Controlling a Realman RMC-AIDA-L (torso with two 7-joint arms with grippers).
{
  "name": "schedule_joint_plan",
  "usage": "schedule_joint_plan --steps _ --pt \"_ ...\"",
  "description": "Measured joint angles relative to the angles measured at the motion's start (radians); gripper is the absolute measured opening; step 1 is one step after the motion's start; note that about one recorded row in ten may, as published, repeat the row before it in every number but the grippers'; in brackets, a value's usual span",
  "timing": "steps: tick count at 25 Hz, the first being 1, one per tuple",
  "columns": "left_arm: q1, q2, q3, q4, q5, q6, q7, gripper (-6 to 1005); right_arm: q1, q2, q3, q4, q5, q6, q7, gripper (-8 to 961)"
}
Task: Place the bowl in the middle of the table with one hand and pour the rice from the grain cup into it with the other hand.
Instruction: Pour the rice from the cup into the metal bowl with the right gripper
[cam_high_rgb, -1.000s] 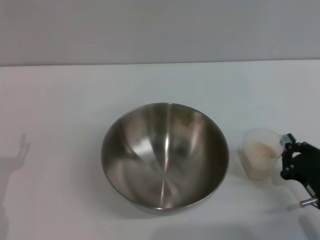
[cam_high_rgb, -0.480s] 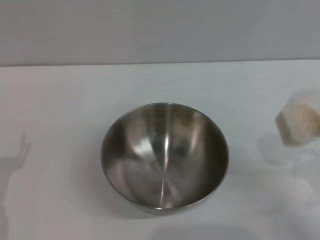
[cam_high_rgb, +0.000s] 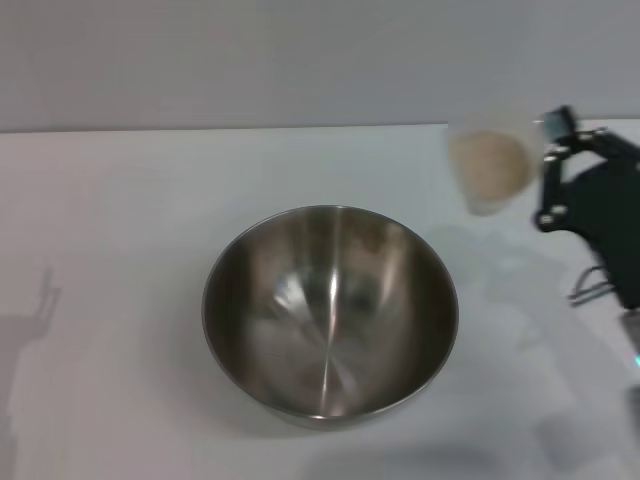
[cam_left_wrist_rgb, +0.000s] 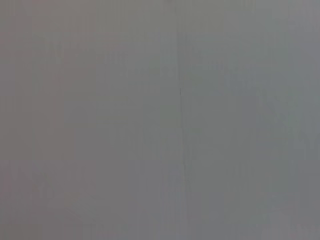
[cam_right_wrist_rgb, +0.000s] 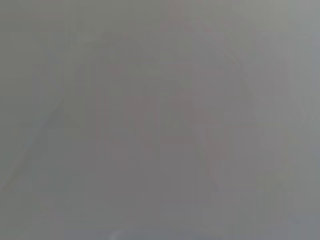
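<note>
One bowl (cam_high_rgb: 330, 312) sits upright near the middle of the white tabletop (cam_high_rgb: 120, 220), its shiny inside bare of any grains. Off to the robot's right and farther back, the cup (cam_high_rgb: 490, 168) hangs in the air above the tabletop, clear of the surface and well apart from the bowl's rim. It is tilted with its mouth turned toward the head camera, so the pale rice (cam_high_rgb: 490, 162) inside shows as a round heap. The right pincer (cam_high_rgb: 545, 165) holds the cup by its right side, black fingers pinching the wall, with the dark arm running off toward the right edge. A faint shadow lies on the tabletop below the cup, between it and the bowl. The left pincer is out of sight in the head view. Both wrist views show only plain grey, with nothing to make out.
</note>
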Motion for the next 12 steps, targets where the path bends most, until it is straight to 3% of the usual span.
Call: schedule_joint_plan --steps 6,12 --pt "-0.004 -0.002 0.008 0.000 0.000 -0.004 -0.002 829 0.014 0.003 -0.040 0.153 -0.003 0.117 -0.557 16" --pt "-0.009 -0.002 0.008 0.000 0.000 -0.018 -0.002 829 0.017 0.004 -0.079 0.229 -0.026 0.138 -0.830 16"
